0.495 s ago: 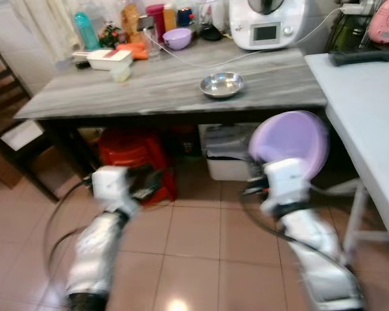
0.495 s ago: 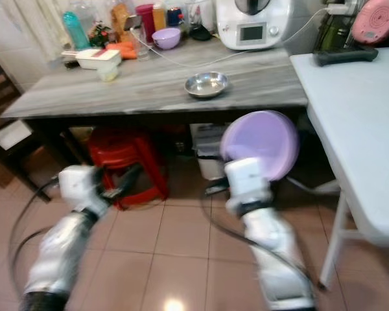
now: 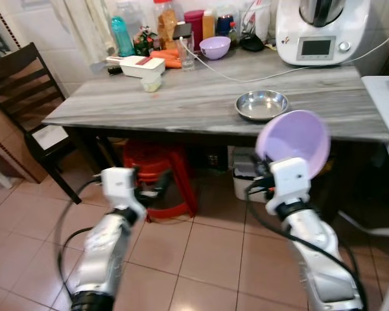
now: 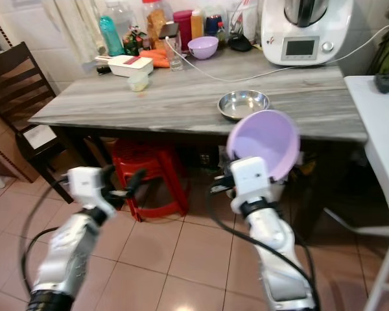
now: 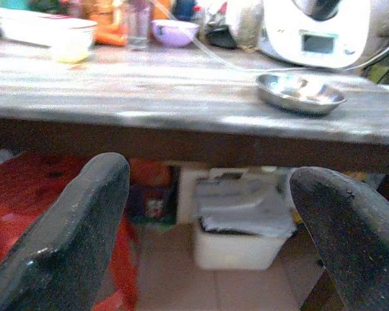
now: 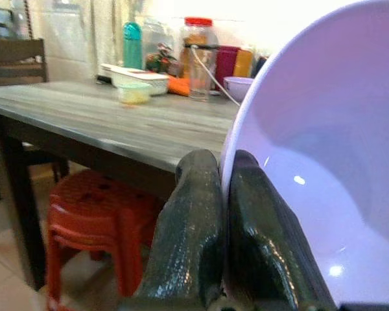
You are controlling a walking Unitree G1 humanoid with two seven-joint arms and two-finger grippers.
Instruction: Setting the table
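Note:
My right gripper point(image 6: 224, 184) is shut on the rim of a lilac plastic bowl point(image 3: 294, 140), held tilted on edge in front of the grey wood-grain table point(image 3: 181, 97), above the height of its top. A steel bowl point(image 3: 262, 104) sits on the table just behind the lilac one. A second small lilac bowl point(image 3: 214, 46) stands at the back of the table. My left gripper point(image 4: 131, 183) is held level in front of the table, a little higher than its top, open, with nothing between its fingers point(image 5: 71, 240).
A red plastic stool point(image 3: 161, 170) and a white bin point(image 5: 243, 223) stand under the table. A dark chair point(image 3: 23, 84) is at the left. Bottles, a white container point(image 3: 141, 65), a cable and a white kitchen machine point(image 3: 318, 32) crowd the back. A white table point(image 4: 382, 129) is at the right.
The camera has swung right to left, so the whole scene sits further right and is sharper. Both arms keep the same pose; the lilac bowl stays gripped.

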